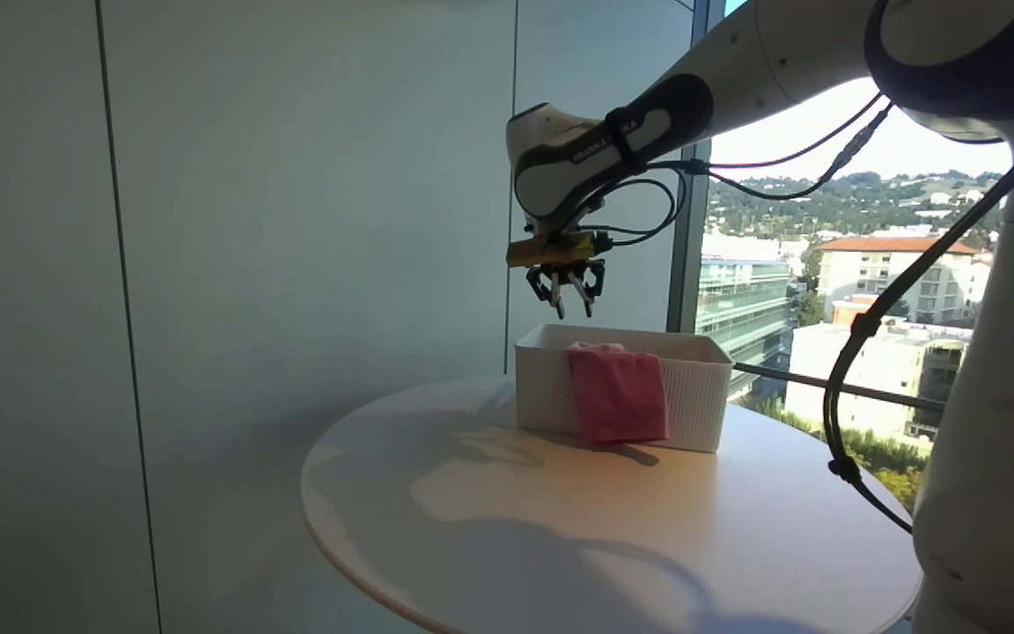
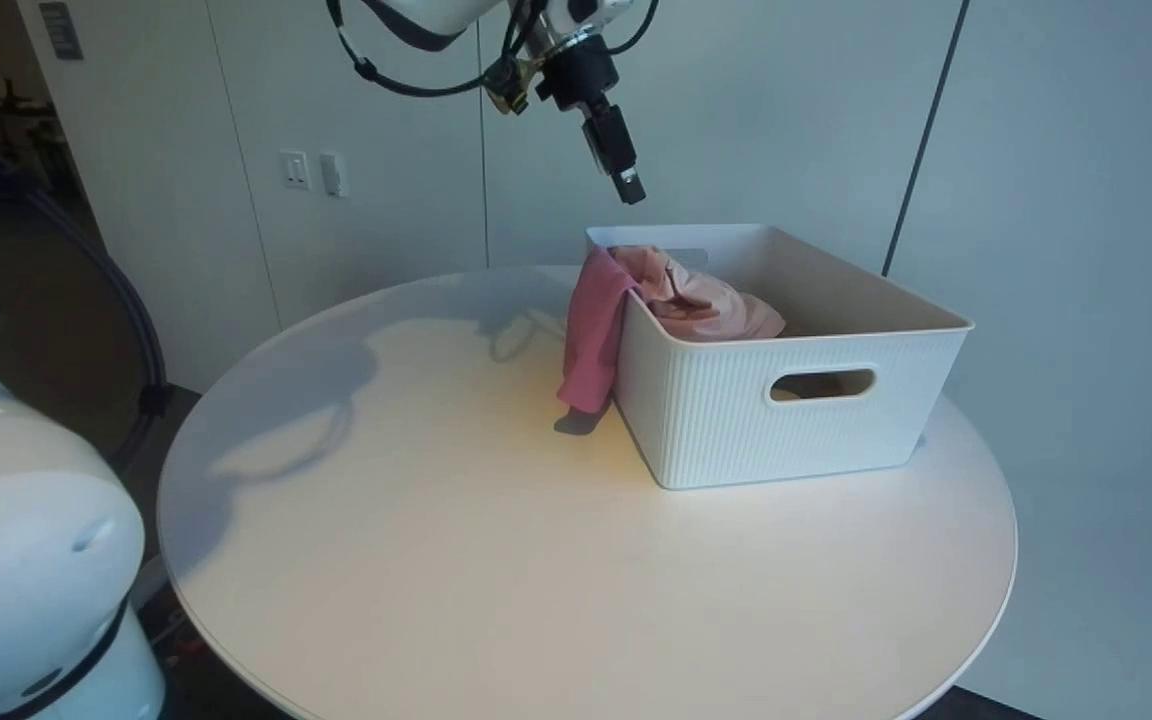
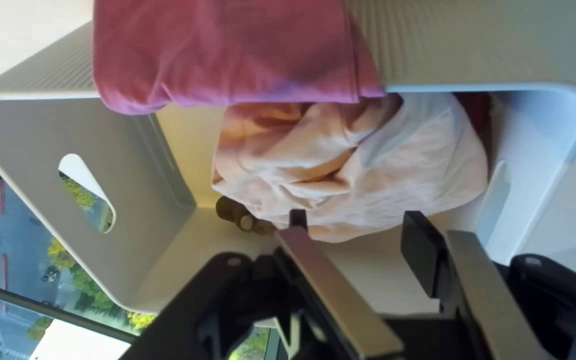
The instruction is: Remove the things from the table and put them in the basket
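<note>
A white ribbed basket (image 1: 701,409) stands on the round white table; it also shows in an exterior view (image 2: 776,440) and the wrist view (image 3: 133,145). A dark pink cloth (image 2: 594,335) hangs over its side wall, mostly outside, in both exterior views (image 1: 620,401) and the wrist view (image 3: 233,55). A crumpled pale pink cloth (image 3: 343,170) lies inside (image 2: 701,300). A small dark brown object (image 3: 233,211) lies partly under it. My gripper (image 1: 575,313) is open and empty above the basket (image 2: 629,190); its fingers (image 3: 357,220) show apart in the wrist view.
The round table (image 2: 496,560) carries the basket near its far edge. A wall panel (image 1: 322,220) stands behind it, and a window (image 1: 841,264) is beside it. A dark red item (image 3: 475,112) shows partly behind the pale cloth. The robot base (image 2: 26,560) stands beside the table.
</note>
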You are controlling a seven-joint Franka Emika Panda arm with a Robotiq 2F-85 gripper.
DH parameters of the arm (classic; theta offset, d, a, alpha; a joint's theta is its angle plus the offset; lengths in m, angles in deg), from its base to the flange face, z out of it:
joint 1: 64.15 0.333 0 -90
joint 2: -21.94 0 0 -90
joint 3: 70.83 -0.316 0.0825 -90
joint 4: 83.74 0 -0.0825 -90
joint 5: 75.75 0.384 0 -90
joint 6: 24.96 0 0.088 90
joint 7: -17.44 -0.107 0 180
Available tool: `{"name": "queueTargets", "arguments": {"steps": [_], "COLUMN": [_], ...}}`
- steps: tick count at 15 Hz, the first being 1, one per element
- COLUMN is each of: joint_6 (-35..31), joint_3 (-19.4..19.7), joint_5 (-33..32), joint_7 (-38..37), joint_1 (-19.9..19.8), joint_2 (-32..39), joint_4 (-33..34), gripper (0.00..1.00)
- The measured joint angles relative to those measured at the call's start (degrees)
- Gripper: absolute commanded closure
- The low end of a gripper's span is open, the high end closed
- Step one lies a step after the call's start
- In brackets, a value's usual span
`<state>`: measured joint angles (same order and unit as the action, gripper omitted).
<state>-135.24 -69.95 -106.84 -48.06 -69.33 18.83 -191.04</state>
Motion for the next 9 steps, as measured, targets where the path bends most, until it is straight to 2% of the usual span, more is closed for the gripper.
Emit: {"name": "queueTargets", "arguments": {"steps": [2,6,9], "joint_6": [0.2,3.2,10.4], "joint_3": [-0.5,-2.0,-2.2], "joint_5": [4.0,17.5,26.8], "joint_7": [2.5,8.6,10.2], "joint_1": [1.3,4.2,4.7], "joint_2": [-1.8,-8.3,-9.7], "joint_4": [0.2,-0.2,-0.5], "gripper": [0.02,0.00,0.00]}}
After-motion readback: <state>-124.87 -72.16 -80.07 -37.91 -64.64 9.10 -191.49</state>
